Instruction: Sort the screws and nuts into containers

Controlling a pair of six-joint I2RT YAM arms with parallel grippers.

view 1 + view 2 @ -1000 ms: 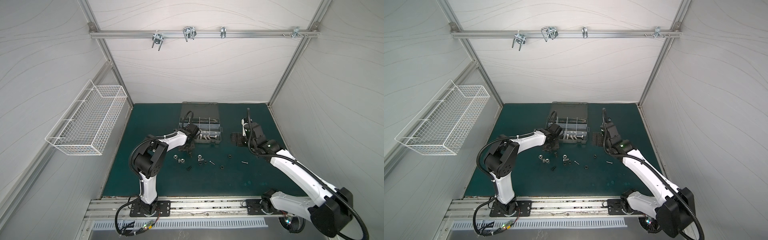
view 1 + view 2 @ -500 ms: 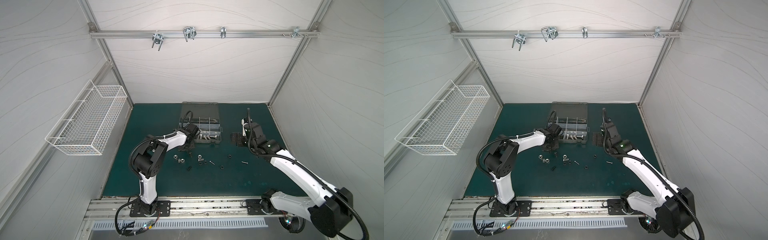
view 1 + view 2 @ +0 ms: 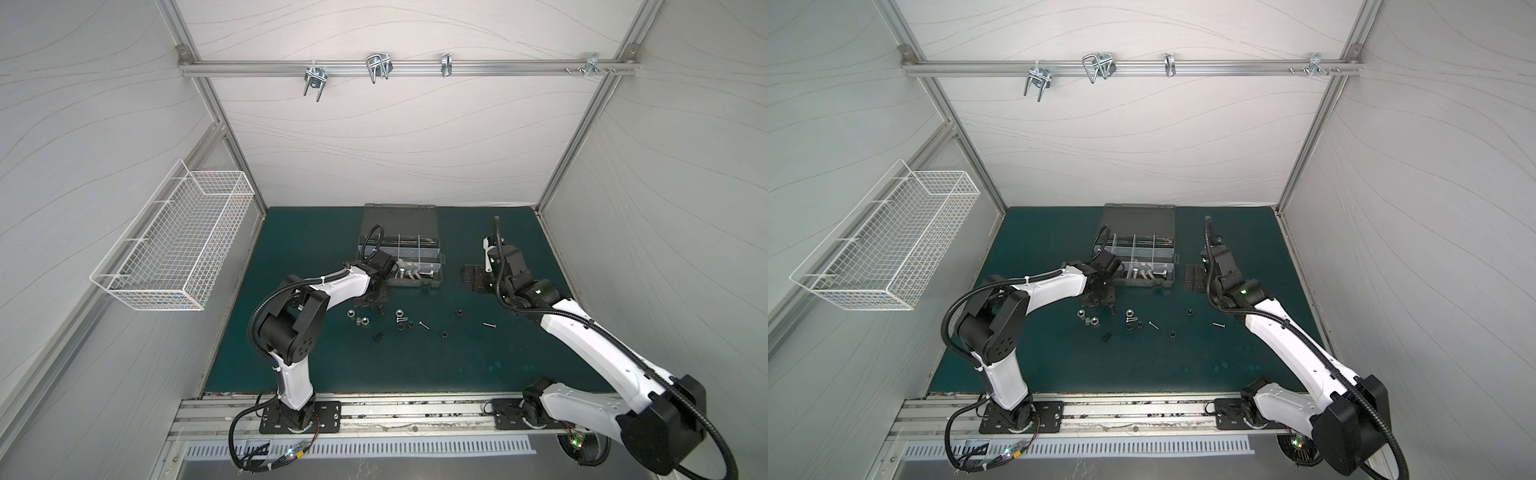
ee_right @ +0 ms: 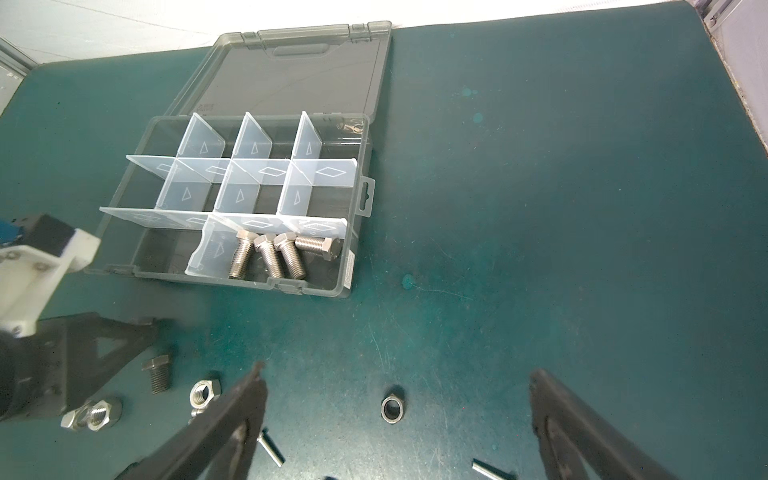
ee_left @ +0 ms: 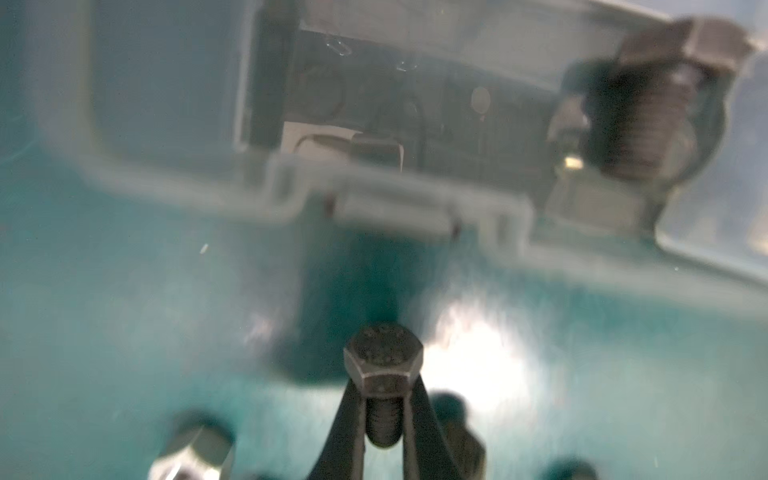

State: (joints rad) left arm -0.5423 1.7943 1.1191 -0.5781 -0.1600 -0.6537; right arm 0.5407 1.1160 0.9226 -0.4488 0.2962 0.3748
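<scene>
My left gripper point(image 5: 383, 392) is shut on the shank of a black hex-head bolt point(image 5: 383, 357), low over the mat just in front of the organizer case point(image 3: 432, 279). In both top views this gripper point(image 3: 374, 300) point(image 3: 1098, 298) sits at the case's front left corner. Several silver bolts point(image 4: 274, 257) lie in the front right compartment. My right gripper point(image 4: 397, 374) point(image 3: 473, 279) hangs open to the right of the case, with a small nut point(image 4: 392, 408) on the mat below it. Loose silver nuts point(image 3: 361, 321), black nuts point(image 3: 444, 333) and thin screws point(image 3: 489, 325) are scattered in front of the case.
The case's lid point(image 3: 399, 216) lies open flat toward the back wall. A white wire basket point(image 3: 174, 245) hangs on the left wall. U-shaped hooks point(image 3: 378, 66) hang from the overhead rail. Another black bolt point(image 3: 378, 337) lies nearer the front.
The left gripper's jaws have closed onto the black bolt. The left arm has shifted slightly toward the front left in the top views, and the right gripper stays wide open.
</scene>
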